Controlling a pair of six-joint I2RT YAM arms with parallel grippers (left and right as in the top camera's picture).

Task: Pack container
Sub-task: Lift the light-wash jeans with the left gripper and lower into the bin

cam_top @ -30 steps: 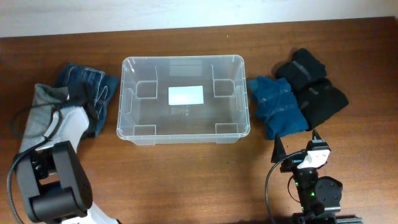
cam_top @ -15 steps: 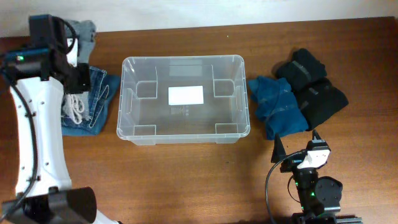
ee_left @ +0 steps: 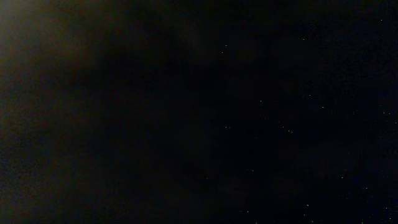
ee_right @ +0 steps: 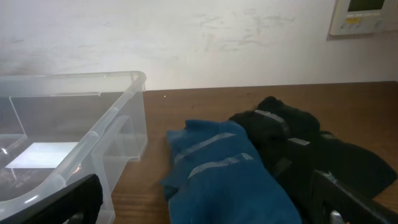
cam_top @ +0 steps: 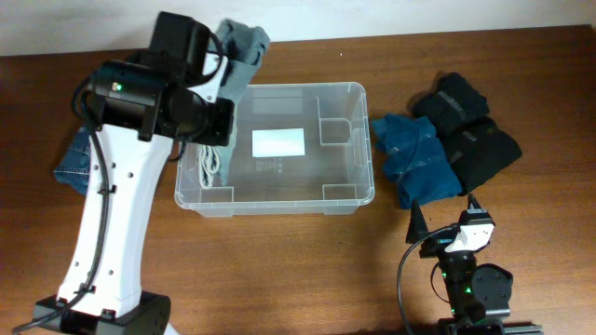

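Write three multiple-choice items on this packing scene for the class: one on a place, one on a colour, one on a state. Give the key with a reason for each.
1. Where does the blue garment lie?
A. inside the container
B. on the table, right of the container
C. in the right gripper

2. What colour is the label on the container's base?
A. white
B. red
C. yellow

3. What state is the right gripper in?
A. shut on the blue garment
B. shut on the container's rim
C. open, holding nothing

Key:
1 B, as the overhead view shows it on the wood beside the container's right wall.
2 A, as a white rectangle shows through the clear base.
3 C, as its fingers stand wide apart with nothing between them.
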